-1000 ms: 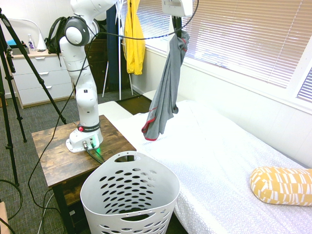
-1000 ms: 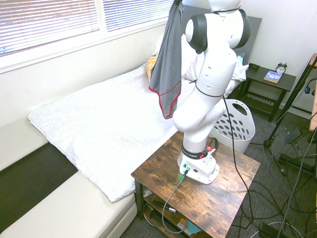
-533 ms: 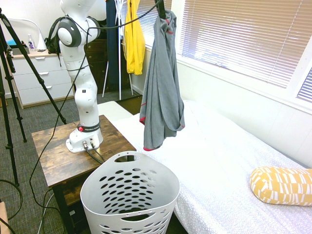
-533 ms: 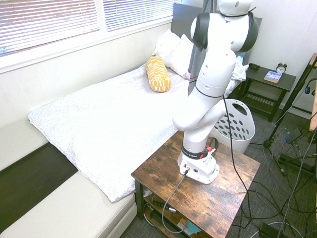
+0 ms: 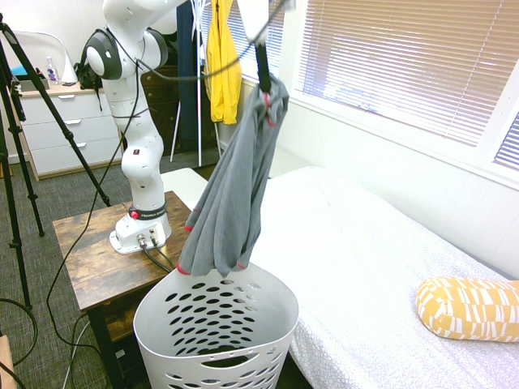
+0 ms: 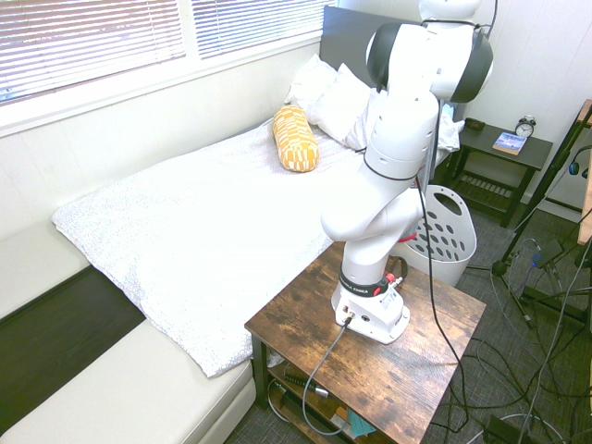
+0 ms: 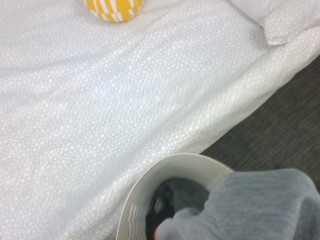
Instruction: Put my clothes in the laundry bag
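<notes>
The clothes hang pinched in the jaws of the gripper, hems just over the laundry bag; lowering and release remain.

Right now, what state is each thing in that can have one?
pincer: shut on the grey garment, high above the basket
grey garment: hanging, lower hem at the basket's rim
laundry basket: upright on the floor beside the bed
patterned pillow: lying on the bed
yellow garment: hanging in the background

White bed, patterned yellow pillow, wooden side table, possibly a yellow jacket
</notes>
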Controlling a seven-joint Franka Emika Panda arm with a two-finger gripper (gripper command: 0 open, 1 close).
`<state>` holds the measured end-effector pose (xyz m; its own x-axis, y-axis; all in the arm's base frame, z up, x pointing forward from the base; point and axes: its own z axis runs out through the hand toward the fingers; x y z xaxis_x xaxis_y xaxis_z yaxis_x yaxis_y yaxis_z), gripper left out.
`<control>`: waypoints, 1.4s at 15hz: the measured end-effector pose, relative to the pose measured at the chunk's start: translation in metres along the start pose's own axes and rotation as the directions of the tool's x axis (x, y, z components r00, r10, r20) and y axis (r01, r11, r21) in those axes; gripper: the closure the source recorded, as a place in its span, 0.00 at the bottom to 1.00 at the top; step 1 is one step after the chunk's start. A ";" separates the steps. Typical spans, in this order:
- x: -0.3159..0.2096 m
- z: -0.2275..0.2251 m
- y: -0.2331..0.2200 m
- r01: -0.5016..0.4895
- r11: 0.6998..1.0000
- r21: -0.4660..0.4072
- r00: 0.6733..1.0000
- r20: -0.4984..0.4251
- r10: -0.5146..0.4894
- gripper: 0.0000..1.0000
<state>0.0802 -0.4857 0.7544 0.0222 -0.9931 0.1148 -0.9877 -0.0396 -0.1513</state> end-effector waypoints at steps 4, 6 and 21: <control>0.024 0.169 0.019 -0.054 0.998 -0.019 0.981 0.186 0.057 0.00; 0.015 0.258 0.021 -0.067 0.997 -0.039 0.964 0.254 0.075 0.00; -0.090 0.440 0.025 0.028 1.000 0.014 0.987 0.158 -0.030 0.00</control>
<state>0.1221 -0.4458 0.3082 0.0755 -0.9965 -0.0372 -0.9845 -0.0686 -0.1617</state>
